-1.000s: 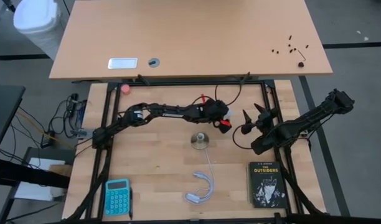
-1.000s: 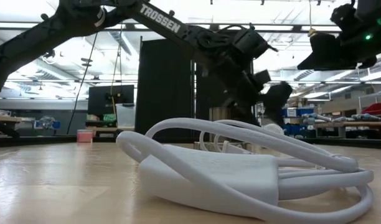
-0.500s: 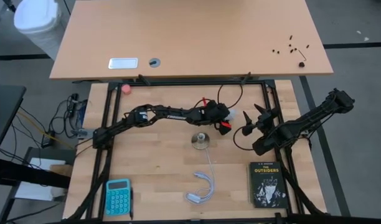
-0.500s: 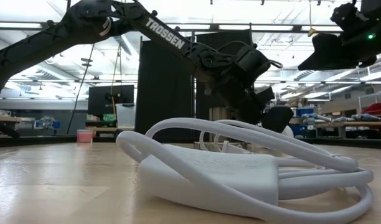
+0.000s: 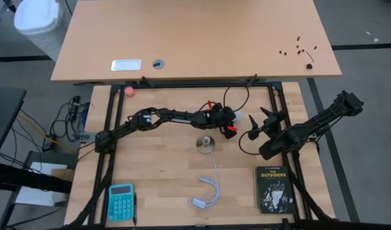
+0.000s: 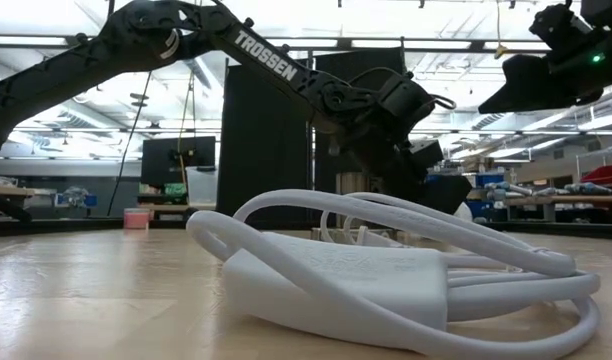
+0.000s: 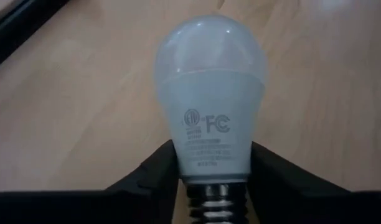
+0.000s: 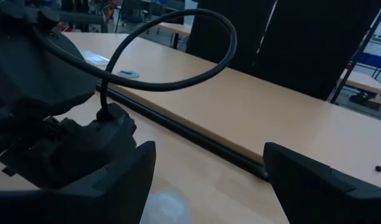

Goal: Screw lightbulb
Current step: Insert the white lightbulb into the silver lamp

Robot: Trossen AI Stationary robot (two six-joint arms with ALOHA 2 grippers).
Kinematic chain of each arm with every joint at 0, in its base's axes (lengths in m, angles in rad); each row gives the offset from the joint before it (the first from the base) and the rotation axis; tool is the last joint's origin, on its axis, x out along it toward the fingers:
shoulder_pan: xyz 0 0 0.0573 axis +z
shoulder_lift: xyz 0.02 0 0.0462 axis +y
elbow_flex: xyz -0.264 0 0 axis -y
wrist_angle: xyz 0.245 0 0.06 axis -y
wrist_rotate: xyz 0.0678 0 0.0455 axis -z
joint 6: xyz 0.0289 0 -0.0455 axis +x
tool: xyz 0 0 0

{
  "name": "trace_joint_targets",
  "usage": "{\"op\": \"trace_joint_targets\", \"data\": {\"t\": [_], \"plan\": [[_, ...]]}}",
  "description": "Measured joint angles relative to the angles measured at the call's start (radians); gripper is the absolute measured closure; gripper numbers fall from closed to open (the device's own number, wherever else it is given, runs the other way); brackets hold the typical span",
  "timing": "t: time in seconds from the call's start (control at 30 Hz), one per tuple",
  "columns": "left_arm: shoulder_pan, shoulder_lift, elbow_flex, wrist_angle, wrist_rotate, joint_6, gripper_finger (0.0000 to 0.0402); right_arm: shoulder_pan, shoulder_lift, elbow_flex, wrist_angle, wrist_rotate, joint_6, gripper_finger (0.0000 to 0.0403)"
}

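Note:
The white lightbulb (image 7: 209, 93) sits at the table's far middle (image 5: 239, 117), its globe pointing away from my left gripper (image 7: 212, 180), which is shut on it. In the low view the gripper (image 6: 431, 185) stands low, behind the white cord. The round metal socket (image 5: 205, 144) stands on the table nearer than the bulb. My right gripper (image 5: 262, 119) waits open just right of the bulb, its fingers (image 8: 131, 180) wide apart, with the bulb's globe (image 8: 165, 208) showing low between them. My left gripper pinches the lightbulb's narrow lower body (image 7: 206, 165), just above the grey screw base (image 7: 214, 196), between its two fingers (image 7: 156, 174). The fingers come slanting down from the table's left and lie along the bulb. Whether the globe rests on the table, I cannot tell.
A coiled white cord with its plug (image 5: 207, 190) lies near the front middle and fills the low view (image 6: 386, 270). A black book (image 5: 273, 189) lies at the front right and a blue calculator (image 5: 121, 202) at the front left. A black frame (image 5: 183, 85) borders the table.
My left gripper has sunk toward the table and rolled a little, then shut from wide open onto the lightbulb. The bulb has stayed in its place.

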Motion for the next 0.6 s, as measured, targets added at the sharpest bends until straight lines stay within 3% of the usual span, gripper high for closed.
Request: {"op": "trace_joint_targets", "data": {"t": [0.1, 0.3, 0.6], "plan": [[0.0, 0.0, 0.0, 0.004, 0.0, -0.018, 0.0262, 0.0, 0.0, 0.0, 0.004, -0.008, -0.015, 0.0093], [0.0, 0.0, 0.052, -0.019, -0.007, -0.014, 0.0258, 0.0, -0.008, 0.002, -0.001, -0.021, -0.059, 0.0093], [-0.015, -0.007, 0.352, -0.217, -0.083, 0.144, 0.0254, 0.048, -0.11, 0.133, 0.006, 0.022, -0.252, 0.0093]]}}
